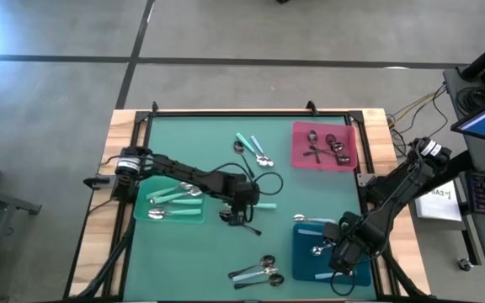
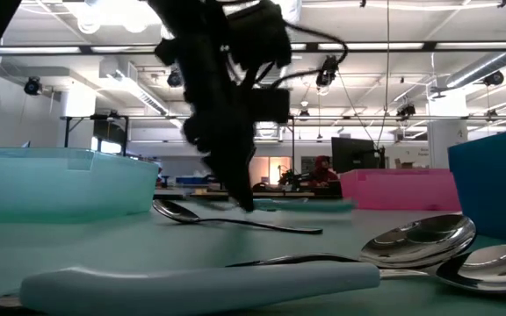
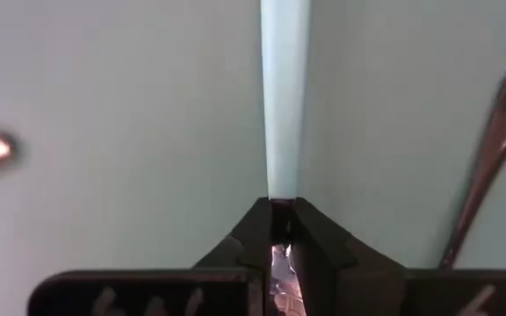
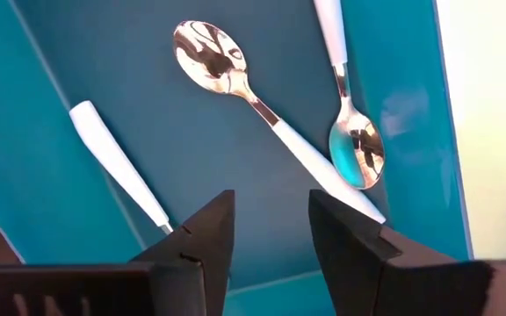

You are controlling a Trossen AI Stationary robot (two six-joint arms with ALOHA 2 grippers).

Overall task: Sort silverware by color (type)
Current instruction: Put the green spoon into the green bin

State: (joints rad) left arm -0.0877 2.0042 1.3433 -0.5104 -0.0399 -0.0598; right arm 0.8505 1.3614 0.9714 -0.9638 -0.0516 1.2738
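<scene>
My left gripper is down at the middle of the green table cover, shut on a teal-handled spoon that lies on the cover. A dark all-metal spoon lies just nearside of it. My right gripper hangs open above the blue bin at the near right, with nothing between its fingers; pale-handled spoons lie in that bin below it. Teal-handled spoons lie in the teal bin at the left. Dark spoons lie in the pink bin at the far right. My left gripper pinches the teal-handled spoon between its two fingers where the teal handle meets the metal neck. The fingers come steeply from above, and the handle runs straight away from them. In the low view the spoon appears to lie on the cover.
Loose spoons lie at the far middle and at the near middle of the cover. A cable loops beside the left gripper. The wooden table rim frames the cover.
</scene>
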